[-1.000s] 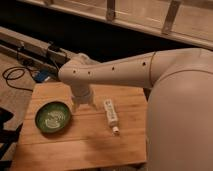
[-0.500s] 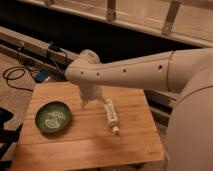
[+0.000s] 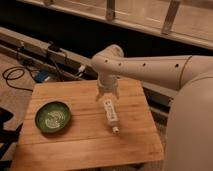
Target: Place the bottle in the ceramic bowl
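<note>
- The wooden table (image 3: pixel 75 145) carries both task things
- The white robot arm (image 3: pixel 150 67) reaches in from 3 o'clock, the only arm there is
- The ceramic bowl (image 3: pixel 52 117) sits empty at 9 o'clock from the bottle, well apart
- The bottle (image 3: pixel 110 114) lies flat near the table's middle, its long axis running 11 to 5 o'clock, its pale cap (image 3: pixel 115 129) at the 5 o'clock end
- The gripper (image 3: pixel 106 95) hangs high above the bottle's 11 o'clock end with fingers spread and nothing held; the bottle's middle lies toward 5 o'clock from it, so the grasp likely needs a short shift that way and jaws set across the axis
</note>
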Tool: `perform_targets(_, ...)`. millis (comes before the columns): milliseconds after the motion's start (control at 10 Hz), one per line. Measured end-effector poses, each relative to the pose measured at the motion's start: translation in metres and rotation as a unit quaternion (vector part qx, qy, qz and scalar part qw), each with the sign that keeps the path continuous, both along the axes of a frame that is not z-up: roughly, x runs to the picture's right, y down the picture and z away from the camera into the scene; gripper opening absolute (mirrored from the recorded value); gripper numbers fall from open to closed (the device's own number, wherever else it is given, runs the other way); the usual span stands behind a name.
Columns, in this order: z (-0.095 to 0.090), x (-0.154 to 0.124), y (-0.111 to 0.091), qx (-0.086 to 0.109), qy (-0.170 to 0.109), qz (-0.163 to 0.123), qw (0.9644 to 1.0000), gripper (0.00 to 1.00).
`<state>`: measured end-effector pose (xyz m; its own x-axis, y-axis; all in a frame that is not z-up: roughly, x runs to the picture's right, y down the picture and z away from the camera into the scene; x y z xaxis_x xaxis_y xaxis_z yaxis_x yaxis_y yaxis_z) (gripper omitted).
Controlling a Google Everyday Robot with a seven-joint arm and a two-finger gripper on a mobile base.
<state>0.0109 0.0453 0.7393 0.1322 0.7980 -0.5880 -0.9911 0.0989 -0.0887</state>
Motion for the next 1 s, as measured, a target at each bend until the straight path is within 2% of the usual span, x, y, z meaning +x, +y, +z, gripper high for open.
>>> perform_targets(500, 0.003, 0.003, 0.005, -0.006, -0.001, -0.005, 1.0000, 0.65)
perform_targets(700, 0.022, 0.008, 0.018, -0.016, -0.011, -0.021, 0.9996, 0.65)
perform_targets(1000, 0.041, 0.011, 0.029, -0.023, -0.003, -0.042, 0.9988, 0.65)
